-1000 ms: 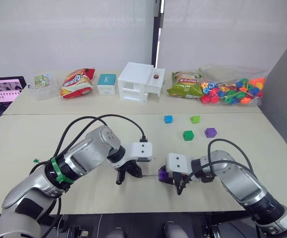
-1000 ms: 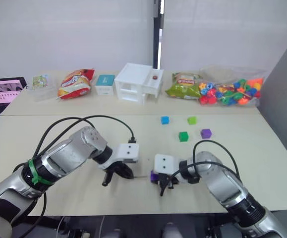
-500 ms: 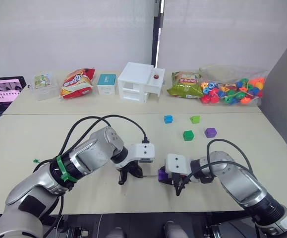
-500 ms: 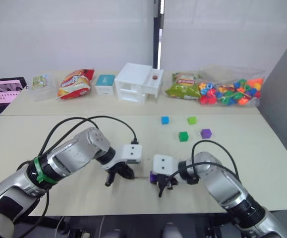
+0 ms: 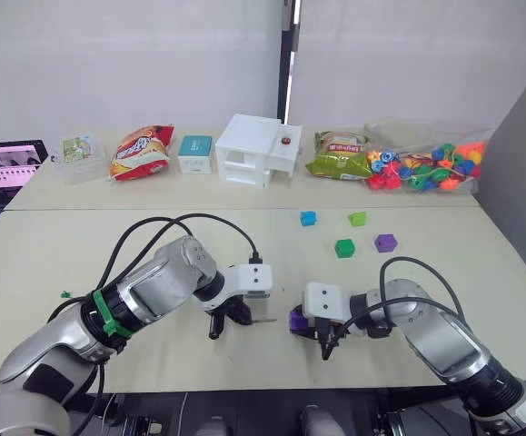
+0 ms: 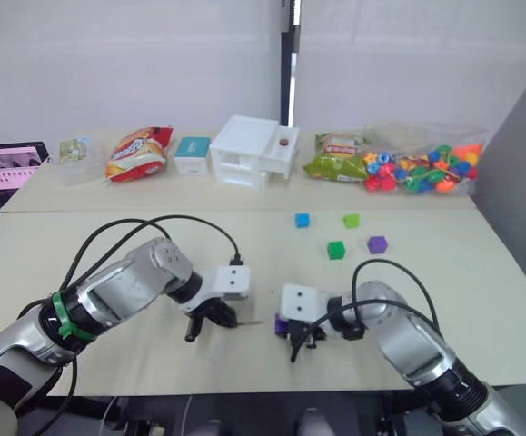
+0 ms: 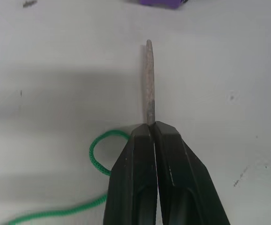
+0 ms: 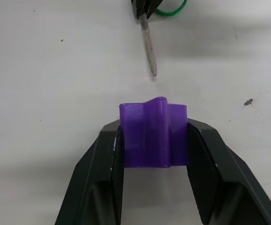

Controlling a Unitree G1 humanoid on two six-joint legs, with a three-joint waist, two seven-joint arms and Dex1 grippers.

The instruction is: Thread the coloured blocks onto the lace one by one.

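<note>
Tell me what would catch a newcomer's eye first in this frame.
Near the table's front edge, the two end effectors face each other: the left end effector pinches the lace by its stiff tip, which points at the purple block clamped in the right end effector, a short gap between them. Farther back lie four loose blocks, and a bag of bright beads sits at the far right.

White drawer unit [image 5: 258, 150], snack bags [image 5: 141, 151], teal box [image 5: 195, 153], bag of beads [image 5: 426, 166], laptop [image 5: 4, 170]
</note>
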